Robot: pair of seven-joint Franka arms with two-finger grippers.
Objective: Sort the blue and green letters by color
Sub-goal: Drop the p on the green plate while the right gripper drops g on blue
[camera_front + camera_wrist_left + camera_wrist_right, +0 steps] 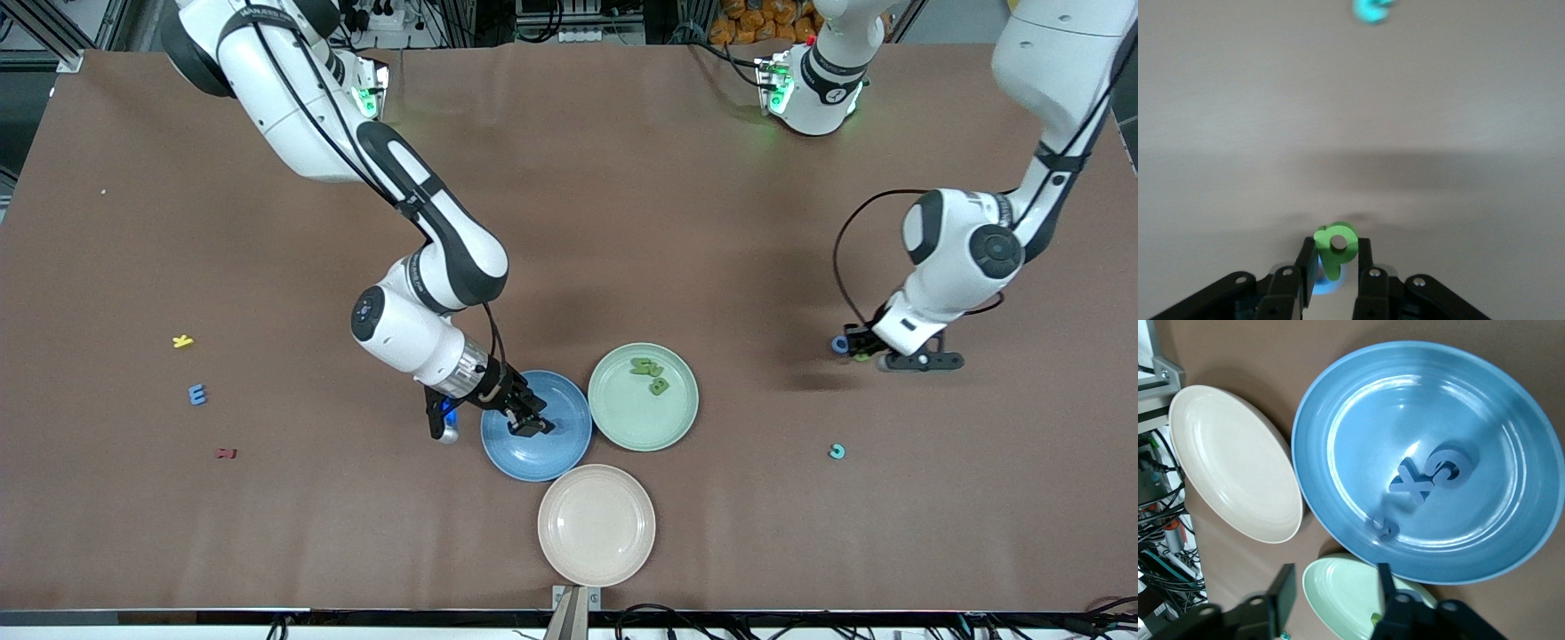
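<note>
My right gripper (532, 423) is open and empty over the blue plate (556, 455). In the right wrist view (1335, 592) that plate (1338, 400) holds a periwinkle X (1413, 482), a curled blue letter (1451, 468) and a third small blue piece (1385, 528). The green plate (643, 422) holds olive-green letters (647, 366). My left gripper (855, 349) is shut on a green P (1336, 247), low over bare table toward the left arm's end. A blue E (197, 394) lies toward the right arm's end.
A cream plate (596, 524) sits nearer the front camera than the blue and green plates. A teal letter (837, 452) lies near the left gripper and shows in the left wrist view (1371, 10). A yellow K (182, 340) and a dark red letter (226, 453) lie near the E.
</note>
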